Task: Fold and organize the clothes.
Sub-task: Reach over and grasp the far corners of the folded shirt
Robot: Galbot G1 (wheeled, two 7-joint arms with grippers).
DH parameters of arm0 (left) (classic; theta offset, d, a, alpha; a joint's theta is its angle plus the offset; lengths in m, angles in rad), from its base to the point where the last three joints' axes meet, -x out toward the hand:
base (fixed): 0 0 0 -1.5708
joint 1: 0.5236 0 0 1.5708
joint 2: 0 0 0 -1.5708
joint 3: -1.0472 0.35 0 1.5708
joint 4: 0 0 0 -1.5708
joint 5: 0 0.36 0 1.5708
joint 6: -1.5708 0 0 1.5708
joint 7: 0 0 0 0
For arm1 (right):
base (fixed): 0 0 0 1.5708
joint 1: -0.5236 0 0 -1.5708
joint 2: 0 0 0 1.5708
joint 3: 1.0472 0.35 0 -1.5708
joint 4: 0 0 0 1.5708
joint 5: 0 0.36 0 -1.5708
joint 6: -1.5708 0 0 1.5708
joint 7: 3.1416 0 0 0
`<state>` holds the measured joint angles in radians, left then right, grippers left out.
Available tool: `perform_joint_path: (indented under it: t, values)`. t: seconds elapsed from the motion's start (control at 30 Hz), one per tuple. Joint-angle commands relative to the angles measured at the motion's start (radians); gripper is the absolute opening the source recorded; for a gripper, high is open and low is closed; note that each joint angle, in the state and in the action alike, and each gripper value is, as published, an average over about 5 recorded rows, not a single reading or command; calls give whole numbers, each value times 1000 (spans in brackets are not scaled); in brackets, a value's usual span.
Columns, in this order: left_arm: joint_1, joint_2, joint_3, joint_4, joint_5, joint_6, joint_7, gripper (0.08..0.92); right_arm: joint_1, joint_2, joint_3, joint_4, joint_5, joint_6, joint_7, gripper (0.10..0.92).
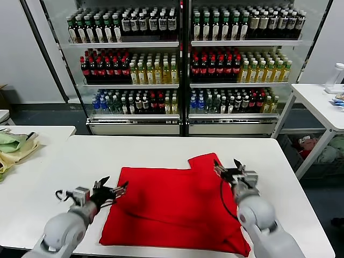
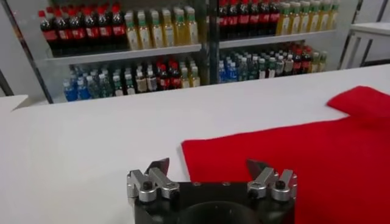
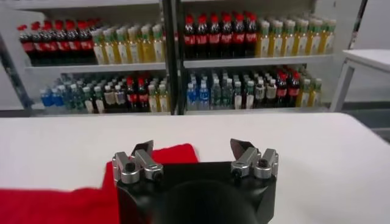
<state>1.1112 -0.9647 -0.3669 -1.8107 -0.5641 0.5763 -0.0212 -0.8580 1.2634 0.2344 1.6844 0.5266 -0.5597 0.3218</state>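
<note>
Red T-shirt (image 1: 174, 207) laid flat on the white table (image 1: 161, 148).
Left gripper (image 1: 114, 191) and right gripper (image 1: 228, 167) are held spread at its side edges, empty; no writing is legible on shelved bottles (image 1: 183, 64).

Left claw (image 1: 114, 189) and right claw (image 1: 228, 167): both low, level, pointing forward, fingers spread wide, holding nothing.

plain red t-shirt (image 1: 177, 207) folded, flat on white table (image 1: 156, 148)
</note>
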Motion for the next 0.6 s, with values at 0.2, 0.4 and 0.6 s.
perform_joint_path:
  t: [0.2, 0.4, 0.6]
  values:
    - [-284, -12, 100, 325, 33, 4, 123, 823, 234, 115, -53, -371, -50, -5, -5, 823]
    - [-299, -22, 104, 351, 46, 3, 146, 823, 225, 121, -49, -404, -63, 27, -16, 823]
    - [-304, -23, 104, 358, 57, 4, 175, 823, 227, 126, -44, -419, -62, 35, -29, 823]
